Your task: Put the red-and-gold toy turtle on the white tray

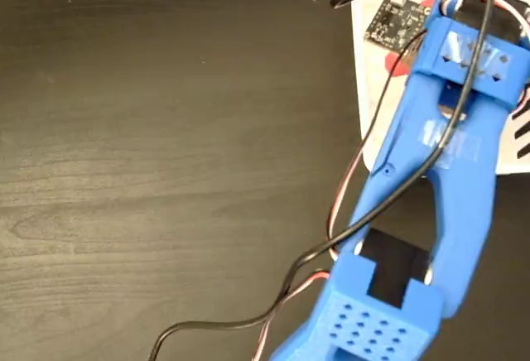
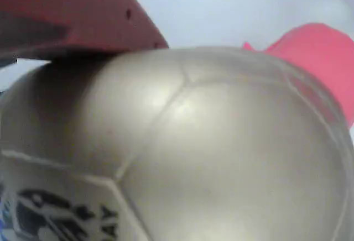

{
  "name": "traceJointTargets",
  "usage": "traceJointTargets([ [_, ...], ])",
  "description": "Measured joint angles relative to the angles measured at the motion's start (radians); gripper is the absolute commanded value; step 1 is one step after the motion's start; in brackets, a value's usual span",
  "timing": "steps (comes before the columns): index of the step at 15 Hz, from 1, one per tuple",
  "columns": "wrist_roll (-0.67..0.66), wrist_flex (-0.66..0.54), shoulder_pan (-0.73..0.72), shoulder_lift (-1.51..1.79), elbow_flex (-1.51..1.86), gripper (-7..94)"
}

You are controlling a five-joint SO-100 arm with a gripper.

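Wrist view fills with the red-and-gold toy turtle (image 2: 221,152), a red claw finger (image 2: 83,14) pressed on its shell, apparently pinching it. Hovering over the white tray (image 1: 368,88), it should lower gently before releasing.

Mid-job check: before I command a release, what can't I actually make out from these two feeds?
- Gripper jaws: fixed view, the blue arm covers them; open or shut is unreadable.
- Red-and-gold toy turtle: fills the wrist view, cropped; its black mark is cut off by the bottom edge. Fixed view shows only a red sliver.
- White tray: cut off by the right edge; whether the turtle rests on it is hidden.
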Motion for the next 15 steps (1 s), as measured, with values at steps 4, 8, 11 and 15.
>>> traceJointTargets([
  [4, -0.014, 0.0, 0.0, 0.0, 0.028, 54],
  [8, -0.032, 0.0, 0.009, 0.0, 0.028, 59],
  [11, -0.032, -0.006, 0.015, 0.0, 0.051, 65],
  [15, -0.034, -0.018, 0.014, 0.0, 0.077, 65],
])
